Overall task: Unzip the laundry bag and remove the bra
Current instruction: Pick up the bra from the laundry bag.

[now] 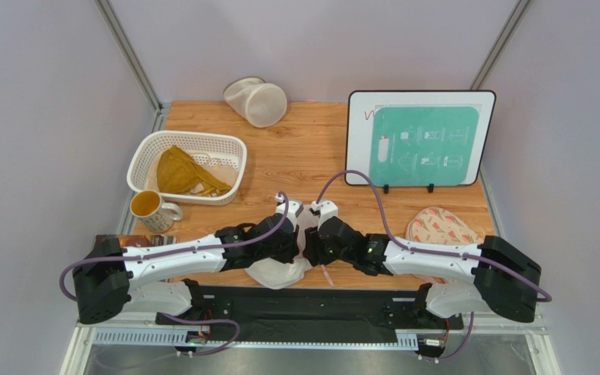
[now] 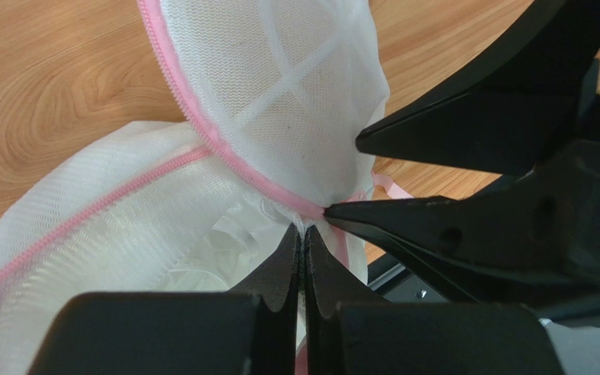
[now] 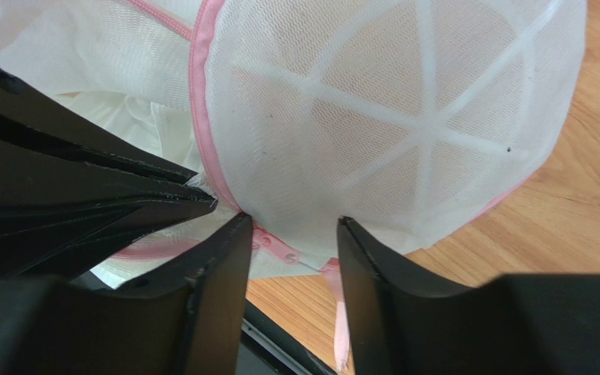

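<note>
The laundry bag (image 1: 277,274) lies between both arms at the table's near edge. It is a white mesh dome (image 3: 405,117) with a pink zipper (image 2: 201,137), and it gapes open into two halves. Crumpled soft white fabric, the bra (image 2: 205,254), shows in the gap; it also shows in the right wrist view (image 3: 143,129). My left gripper (image 2: 305,228) is shut, pinching the bag's mesh at the pink seam. My right gripper (image 3: 291,226) is open, its jaws straddling the dome's lower edge right beside the left fingertips (image 3: 193,195).
A white basket (image 1: 143,160) holding a mustard garment (image 1: 176,170) stands back left, with a mug (image 1: 148,207) in front of it. A cream cylindrical mesh bag (image 1: 258,101) lies at the back. An instruction board (image 1: 419,139) and a pink patterned cloth (image 1: 440,225) are on the right.
</note>
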### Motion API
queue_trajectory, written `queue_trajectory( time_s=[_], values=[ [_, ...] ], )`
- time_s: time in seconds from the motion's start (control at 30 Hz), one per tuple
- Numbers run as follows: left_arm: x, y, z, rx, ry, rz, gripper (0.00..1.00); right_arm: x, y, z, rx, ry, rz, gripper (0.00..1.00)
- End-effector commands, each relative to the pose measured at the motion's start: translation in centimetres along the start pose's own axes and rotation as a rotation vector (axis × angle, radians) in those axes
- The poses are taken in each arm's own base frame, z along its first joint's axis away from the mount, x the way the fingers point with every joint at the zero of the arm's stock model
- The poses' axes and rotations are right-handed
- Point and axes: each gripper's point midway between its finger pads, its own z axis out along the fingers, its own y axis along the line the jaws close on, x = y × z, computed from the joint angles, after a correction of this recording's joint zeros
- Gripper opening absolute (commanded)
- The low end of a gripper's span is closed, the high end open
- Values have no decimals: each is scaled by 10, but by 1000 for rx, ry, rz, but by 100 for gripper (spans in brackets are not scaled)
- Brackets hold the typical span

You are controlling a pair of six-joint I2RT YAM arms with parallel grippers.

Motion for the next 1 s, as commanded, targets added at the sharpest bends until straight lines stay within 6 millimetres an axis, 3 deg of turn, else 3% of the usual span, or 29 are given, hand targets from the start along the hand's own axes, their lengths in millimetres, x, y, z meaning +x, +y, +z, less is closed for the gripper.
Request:
queue_trajectory(
  time_s=[0.0, 0.13, 0.2, 0.3, 0.33, 0.43, 0.67, 0.97],
  values=[
    [-17, -7, -11, 39, -73, -3, 0, -17, 22, 2, -68, -44, -2, 46],
    [-18, -3, -13, 25, -81, 1, 0, -23, 35, -10, -108, -85, 8, 47],
    [-18, -1, -17, 23, -90, -3, 0, -24, 36, -12, -110, -95, 5, 40],
    [-21, 1, -26, 34, -120, -17, 0, -22, 31, -10, -79, -78, -13, 22],
    [-22, 1, -29, 39, -131, -20, 0, -20, 30, -7, -65, -67, -19, 10],
    [-31, 2, -43, 55, -181, -28, 0, -15, 28, -2, -53, -40, -25, 1],
    [-61, 1, -84, 82, -312, -34, 0, -8, 27, 3, -46, -14, -23, 0],
    [-96, 4, -115, 72, -474, -20, 0, -3, 28, 2, -45, 1, -26, 0]
  ],
)
